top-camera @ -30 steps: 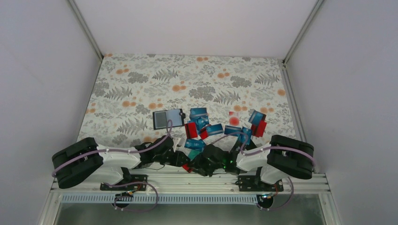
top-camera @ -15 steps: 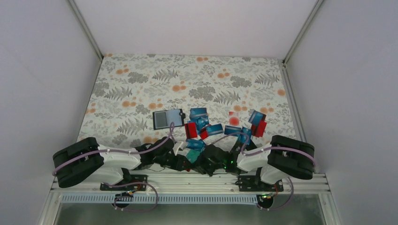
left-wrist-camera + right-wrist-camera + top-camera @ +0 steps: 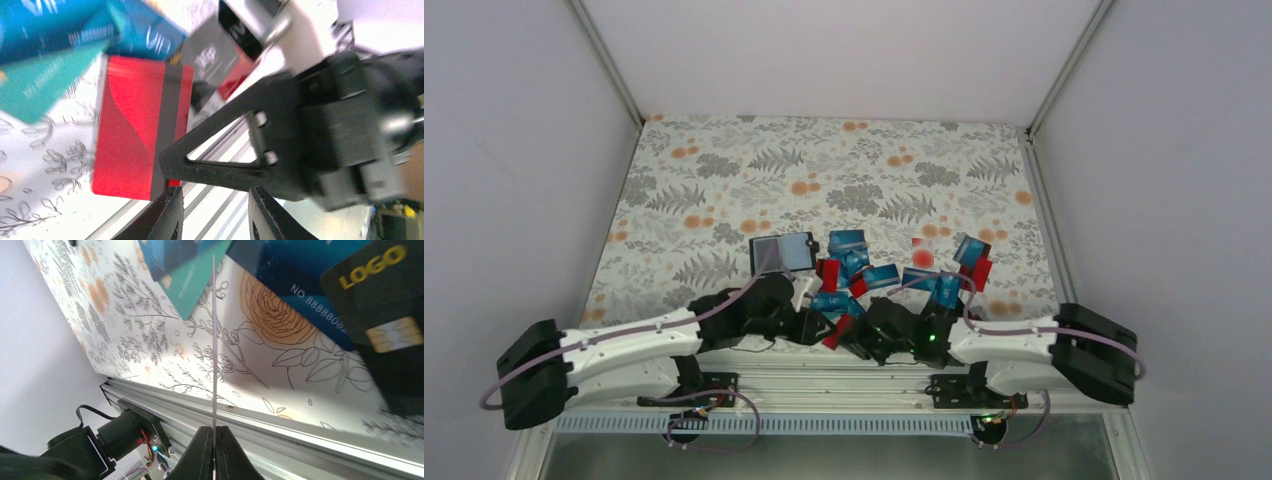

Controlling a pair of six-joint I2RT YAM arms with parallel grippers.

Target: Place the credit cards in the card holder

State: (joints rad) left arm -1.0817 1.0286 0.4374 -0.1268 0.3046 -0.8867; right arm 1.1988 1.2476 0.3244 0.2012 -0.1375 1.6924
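Pinching a red card [image 3: 135,125] edge-on, your right fingers [image 3: 202,450] are closed tight; left fingers [image 3: 167,215] stand apart, empty. Pickup step. Next: carry it to the card holder [image 3: 781,253], left of the other cards [image 3: 874,275].

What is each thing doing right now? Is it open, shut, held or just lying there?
right gripper: shut on the red card.
left gripper: open, holding nothing.
red card: held on edge, pinched by the right gripper.
card holder: open, lying flat on the table.
other cards: loose in a heap on the table.
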